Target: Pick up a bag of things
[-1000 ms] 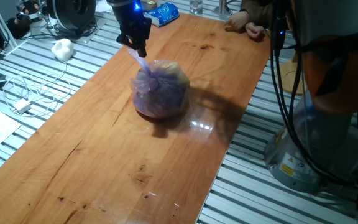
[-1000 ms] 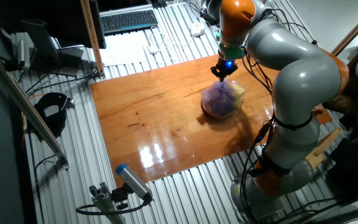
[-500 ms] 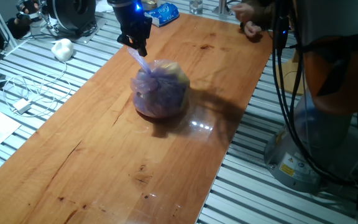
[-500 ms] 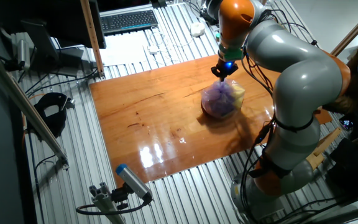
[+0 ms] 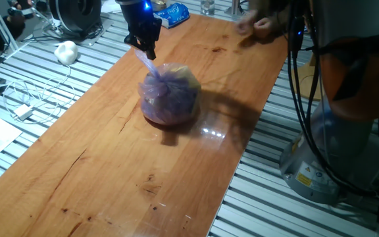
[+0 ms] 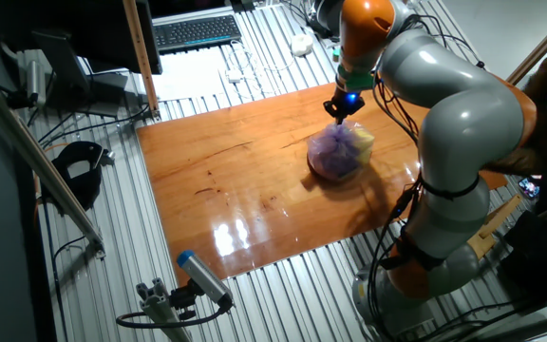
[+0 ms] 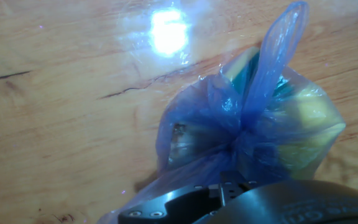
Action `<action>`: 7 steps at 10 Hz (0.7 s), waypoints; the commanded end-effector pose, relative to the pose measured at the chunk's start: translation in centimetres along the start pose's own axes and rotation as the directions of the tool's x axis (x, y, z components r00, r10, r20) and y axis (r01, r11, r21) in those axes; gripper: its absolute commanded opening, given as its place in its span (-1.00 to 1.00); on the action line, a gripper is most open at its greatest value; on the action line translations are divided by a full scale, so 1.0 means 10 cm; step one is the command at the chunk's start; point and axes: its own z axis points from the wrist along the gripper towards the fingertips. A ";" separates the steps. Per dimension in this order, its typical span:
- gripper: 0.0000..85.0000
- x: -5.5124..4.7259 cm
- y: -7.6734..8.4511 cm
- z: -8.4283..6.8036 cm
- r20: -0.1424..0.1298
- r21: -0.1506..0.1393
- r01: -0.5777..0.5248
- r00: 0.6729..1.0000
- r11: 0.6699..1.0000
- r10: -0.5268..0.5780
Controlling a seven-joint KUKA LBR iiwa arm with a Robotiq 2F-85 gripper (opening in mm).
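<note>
White lumpy object point(image 5: 66, 51) on slatted surface, far left. My gripper point(image 5: 149, 52) clamped on twisted plastic tail of bag of things point(image 5: 170, 94), just above bag. Bag rests on wooden table point(image 5: 110, 164), mid-board. Blue-and-white packet point(image 5: 170, 14) at far table end.

The robot's arm point(image 6: 454, 104) was built of smooth, rounded silver-grey shells joined by bright orange rings. Black cables point(image 5: 306, 79) ran down beside its grey and orange base, which carried a small yellow warning label. The black hand point(image 5: 146, 45) showed a glowing blue light and small screws on its dark housing.
</note>
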 end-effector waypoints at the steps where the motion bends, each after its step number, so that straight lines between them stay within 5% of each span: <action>1: -1.00 0.00 0.00 0.00 0.003 -0.010 -0.017 1.000 1.000 0.017; 5: -1.00 0.00 0.00 0.00 -0.003 0.079 -0.096 0.995 0.992 0.097; 7: -1.00 0.00 0.00 0.00 0.001 0.070 -0.116 0.993 0.991 0.117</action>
